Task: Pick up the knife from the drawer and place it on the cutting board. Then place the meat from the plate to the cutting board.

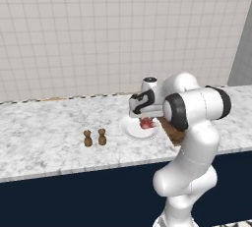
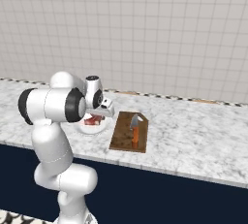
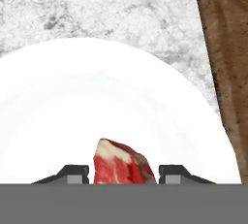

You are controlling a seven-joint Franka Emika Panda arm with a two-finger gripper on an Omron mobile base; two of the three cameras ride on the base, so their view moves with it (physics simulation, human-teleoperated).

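Observation:
The meat (image 3: 123, 165), a red chunk with whitish streaks, lies on the white plate (image 3: 72, 111) on the marble counter. My gripper (image 3: 124, 172) is down over the plate, and its fingertips (image 3: 77, 172) sit close against both sides of the meat. Both base views show the meat (image 1: 146, 123) (image 2: 93, 119) under the hand on the plate (image 1: 130, 130) (image 2: 97, 130). The brown cutting board (image 2: 123, 138) (image 3: 227, 63) lies just right of the plate. The orange-handled knife (image 2: 135, 130) rests on its right half. The drawer is out of view.
Two small brown shakers (image 1: 88, 138) (image 1: 102, 136) stand on the counter left of the plate. The counter's front edge (image 1: 74, 169) runs above dark navy cabinet fronts. A tiled wall closes off the back.

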